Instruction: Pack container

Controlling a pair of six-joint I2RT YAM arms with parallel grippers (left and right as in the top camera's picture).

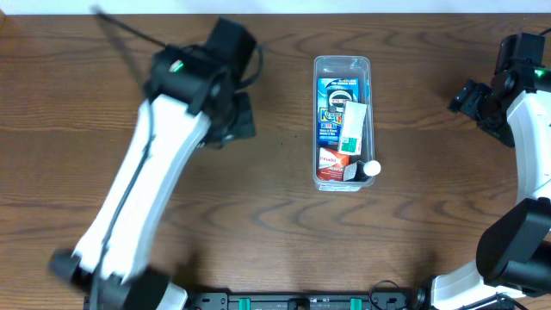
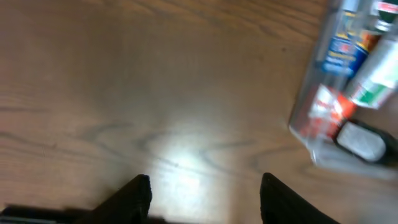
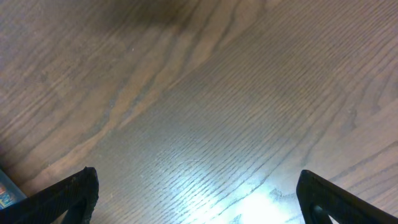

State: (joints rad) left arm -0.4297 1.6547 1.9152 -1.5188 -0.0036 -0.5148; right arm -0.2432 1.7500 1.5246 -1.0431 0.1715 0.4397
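At the left of the table (image 1: 258,224), the left gripper (image 2: 205,186) hangs over bare wood, jaws apart with nothing between them. At centre lies the container (image 1: 342,65), well apart from both grippers, holding a blue packet (image 1: 334,103), a white-and-green box (image 1: 351,129) and a red packet (image 1: 331,165). At right, the right gripper (image 3: 198,177) is spread wide and empty.
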